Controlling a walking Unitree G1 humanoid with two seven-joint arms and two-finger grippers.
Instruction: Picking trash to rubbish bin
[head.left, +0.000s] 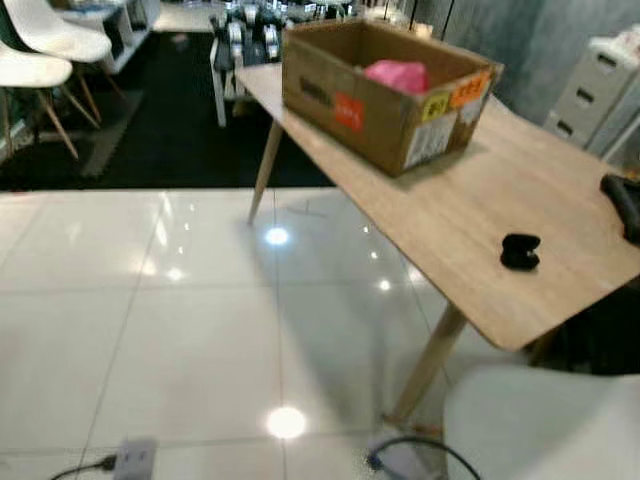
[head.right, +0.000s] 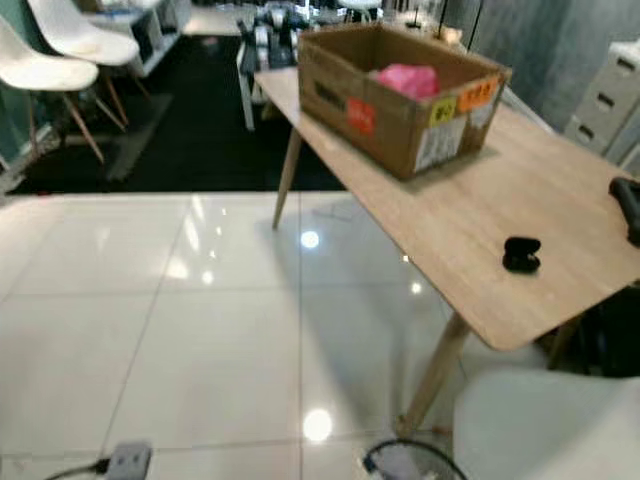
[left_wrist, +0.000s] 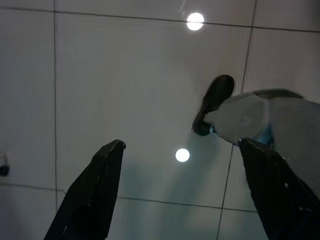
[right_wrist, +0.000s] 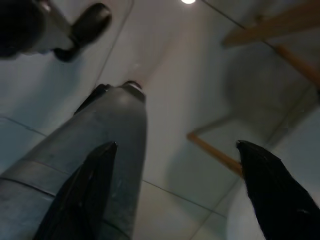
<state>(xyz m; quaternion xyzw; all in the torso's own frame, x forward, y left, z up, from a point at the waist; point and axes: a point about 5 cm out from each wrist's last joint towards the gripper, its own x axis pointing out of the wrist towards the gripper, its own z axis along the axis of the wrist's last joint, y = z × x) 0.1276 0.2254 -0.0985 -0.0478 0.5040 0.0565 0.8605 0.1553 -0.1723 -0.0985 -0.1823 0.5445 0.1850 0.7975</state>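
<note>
A pink crumpled item (head.left: 397, 75) lies inside an open cardboard box (head.left: 380, 100) at the far end of a light wooden table (head.left: 470, 200). Nearer on the table sits a small black object (head.left: 520, 250). My left gripper (left_wrist: 185, 200) hangs over the white tiled floor, open and holding nothing. My right gripper (right_wrist: 175, 195) hangs open too, beside my grey leg (right_wrist: 100, 150), with nothing between its fingers.
A white chair (head.left: 540, 420) stands close at the lower right, by the table's leg (head.left: 430, 360). A power strip (head.left: 133, 458) and a cable (head.left: 400, 455) lie on the floor. White chairs (head.left: 40, 60) stand at the far left, white drawers (head.left: 600, 80) at the far right.
</note>
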